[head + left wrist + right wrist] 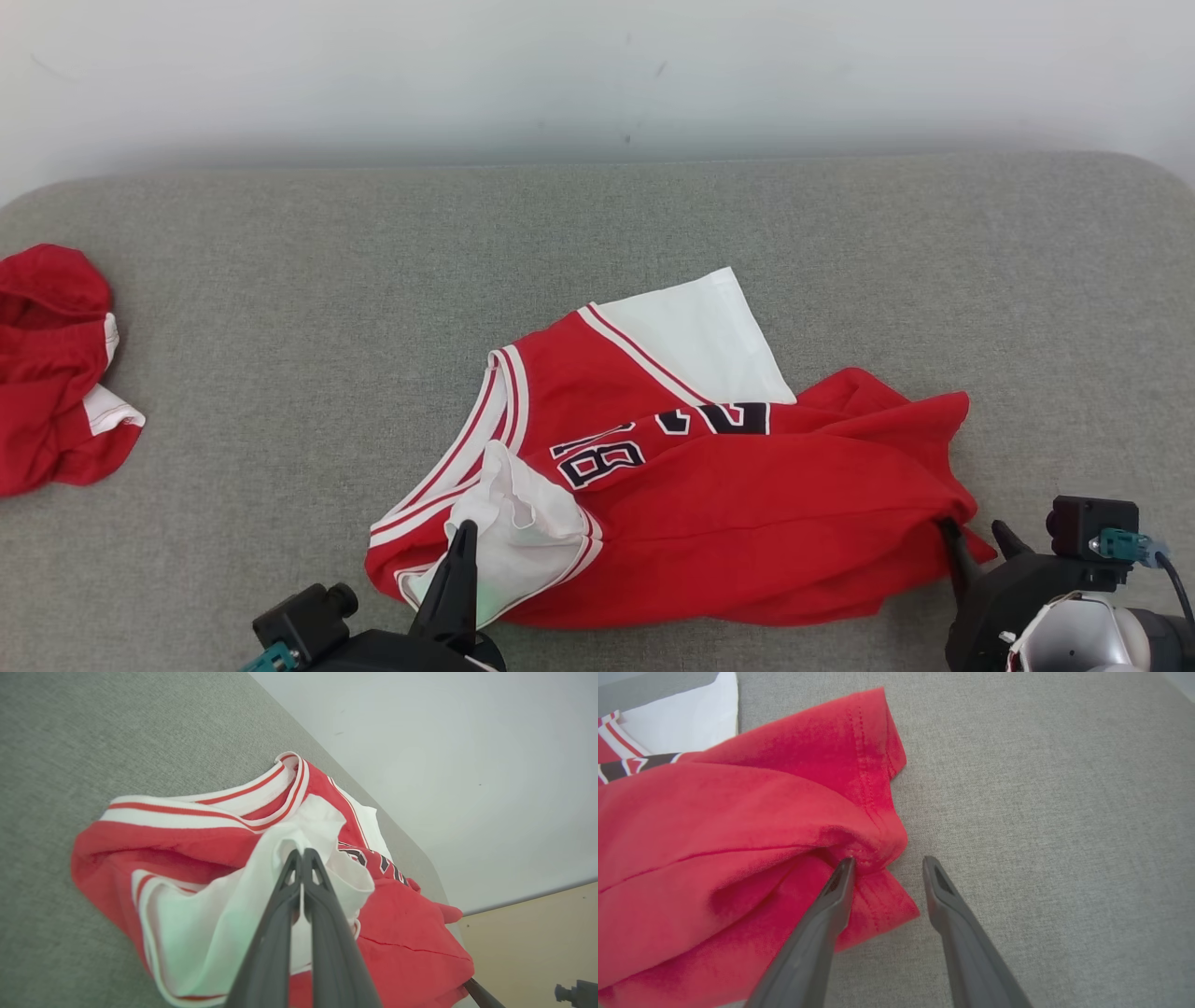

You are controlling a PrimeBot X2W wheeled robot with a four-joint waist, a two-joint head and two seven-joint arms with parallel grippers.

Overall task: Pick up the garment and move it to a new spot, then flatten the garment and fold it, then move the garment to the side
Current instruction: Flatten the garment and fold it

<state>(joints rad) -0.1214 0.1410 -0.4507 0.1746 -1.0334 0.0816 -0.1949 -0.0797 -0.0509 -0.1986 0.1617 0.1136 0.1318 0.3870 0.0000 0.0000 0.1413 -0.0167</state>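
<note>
Jersey (709, 504), red with white trim and black numbers, lies crumpled near the middle front of the grey surface (280, 280), well apart from another red garment (51, 373) at the left edge. The left hand (464, 530) is clenched on a white fold of the jersey at its near left end. The right hand (888, 861) is released, with its fingers spread at the stitched hem corner on the right. One finger touches the bunched red cloth and the other rests beside it over bare surface.

The step in hand seems to be taking a second hold, so that the jersey can be lifted and spread. To do it well, the right hand should go a little deeper, until the hem corner is fully between the fingers, and then close. After this both hands should rise together and move apart evenly. Otherwise the cloth may slip out or twist.
</note>
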